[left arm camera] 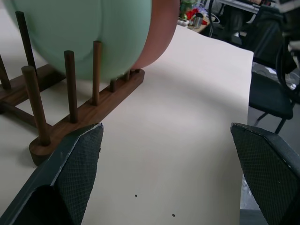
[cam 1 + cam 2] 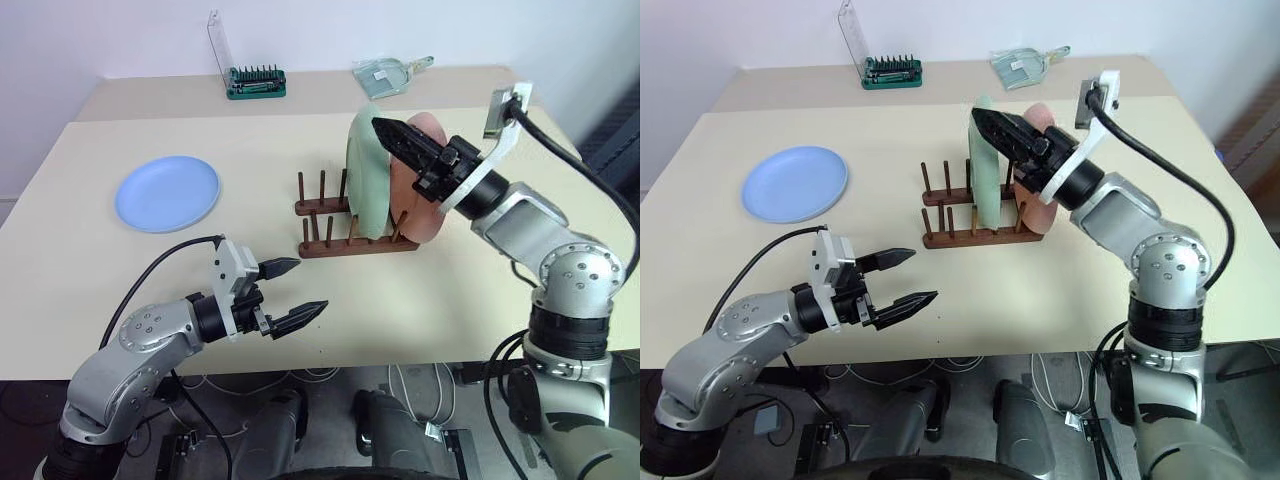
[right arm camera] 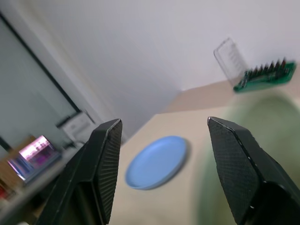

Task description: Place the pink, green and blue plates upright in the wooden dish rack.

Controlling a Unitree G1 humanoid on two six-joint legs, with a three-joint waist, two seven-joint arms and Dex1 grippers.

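Right gripper (image 2: 393,133) sits just above the rim of the pale mint green round plate (image 2: 367,185), jaws apart and holding nothing; in the right wrist view the green blur of that plate lies just below and beyond the open jaws. The green plate stands upright in the small dark reddish-brown wooden dish rack (image 2: 352,243), and the pastel pink round plate (image 2: 425,200) stands upright right behind it at the rack's end nearest the right arm. Left gripper (image 2: 287,293) hangs low over the beige desk (image 2: 450,300), jaws wide apart and empty, with the near end of the rack just ahead of them and to one side. The light blue round plate (image 2: 167,192) lies flat on the desk, well away from both sets of jaws, on the left arm's side. Step in hand, as I judge it: clearing the right jaws off the green plate. To do it well, lift straight up and away so no finger drags the rim and tips either standing plate, then send the nearer left jaws for the blue one, taking it by the edge. Count: three plates, two racked, one left; one rack, free pegs on the left; two grippers.
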